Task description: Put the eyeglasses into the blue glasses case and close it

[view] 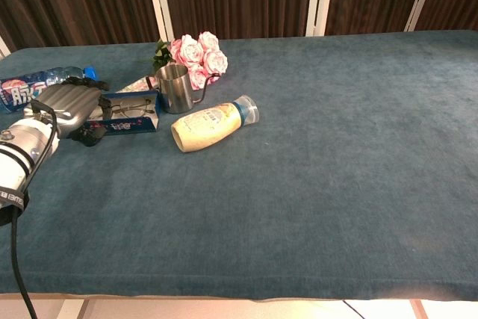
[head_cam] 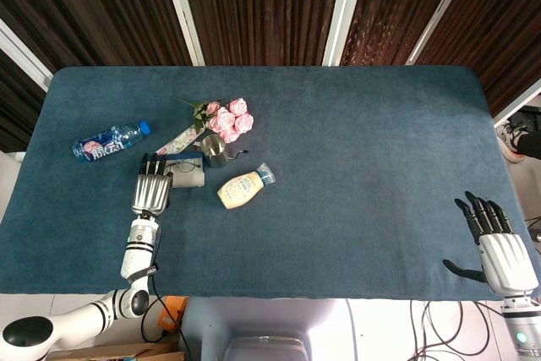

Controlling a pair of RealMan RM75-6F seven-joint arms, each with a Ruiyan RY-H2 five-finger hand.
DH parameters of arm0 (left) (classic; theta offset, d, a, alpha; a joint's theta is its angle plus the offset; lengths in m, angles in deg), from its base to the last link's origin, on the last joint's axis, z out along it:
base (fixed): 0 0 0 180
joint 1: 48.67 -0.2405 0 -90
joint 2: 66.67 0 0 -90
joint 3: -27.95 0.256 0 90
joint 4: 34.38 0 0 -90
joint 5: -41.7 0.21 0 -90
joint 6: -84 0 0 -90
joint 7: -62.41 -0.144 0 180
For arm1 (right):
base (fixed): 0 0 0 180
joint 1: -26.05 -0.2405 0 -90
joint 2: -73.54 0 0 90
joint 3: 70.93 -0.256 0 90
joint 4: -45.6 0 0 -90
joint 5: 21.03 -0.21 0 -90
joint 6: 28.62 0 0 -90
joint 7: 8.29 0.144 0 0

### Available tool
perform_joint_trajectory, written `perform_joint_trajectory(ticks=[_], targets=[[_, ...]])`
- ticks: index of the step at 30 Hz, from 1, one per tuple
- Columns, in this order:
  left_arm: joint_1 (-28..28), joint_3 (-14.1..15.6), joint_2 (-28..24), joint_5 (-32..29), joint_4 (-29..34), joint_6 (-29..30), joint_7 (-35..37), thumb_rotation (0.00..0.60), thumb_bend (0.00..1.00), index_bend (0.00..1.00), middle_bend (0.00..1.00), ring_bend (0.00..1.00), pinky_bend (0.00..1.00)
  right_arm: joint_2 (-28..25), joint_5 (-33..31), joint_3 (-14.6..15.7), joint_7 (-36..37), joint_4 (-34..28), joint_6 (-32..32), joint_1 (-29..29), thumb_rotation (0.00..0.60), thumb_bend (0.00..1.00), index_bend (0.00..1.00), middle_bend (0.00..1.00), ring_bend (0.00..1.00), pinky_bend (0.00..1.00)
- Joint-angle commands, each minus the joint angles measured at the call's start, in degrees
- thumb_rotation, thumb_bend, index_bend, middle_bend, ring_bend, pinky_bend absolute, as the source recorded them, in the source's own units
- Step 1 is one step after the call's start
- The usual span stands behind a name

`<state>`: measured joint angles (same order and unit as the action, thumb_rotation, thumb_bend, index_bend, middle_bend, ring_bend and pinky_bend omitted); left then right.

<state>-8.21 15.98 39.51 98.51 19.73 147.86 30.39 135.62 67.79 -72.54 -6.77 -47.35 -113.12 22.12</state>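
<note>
The left hand [view: 63, 102] holds the edge of the blue case [view: 127, 113], with the glasses [view: 128, 110] inside. The right hand [head_cam: 500, 248] is held open, palm down, above the table [head_cam: 355, 150].

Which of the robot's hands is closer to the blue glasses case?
The left hand, right against the blue glasses case. The right hand is far off at the table's opposite near corner.

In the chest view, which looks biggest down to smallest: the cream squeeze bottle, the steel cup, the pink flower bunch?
1. Cream squeeze bottle lying on its side, largest.
2. Pink flower bunch.
3. Small steel cup, smallest.
</note>
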Motion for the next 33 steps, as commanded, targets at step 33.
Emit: perform_joint_trajectory(ticks=[33], targets=[[-1.08, -6.06, -12.94, -11.16, 17.82, -5.33, 2.00, 0.600, 0.52, 0.68, 0.13, 0.01, 0.00, 0.82, -0.20, 0.27, -2.19, -0.20, 1.07, -0.39, 0.600, 0.18, 0.00, 0.00, 0.00, 0.00]])
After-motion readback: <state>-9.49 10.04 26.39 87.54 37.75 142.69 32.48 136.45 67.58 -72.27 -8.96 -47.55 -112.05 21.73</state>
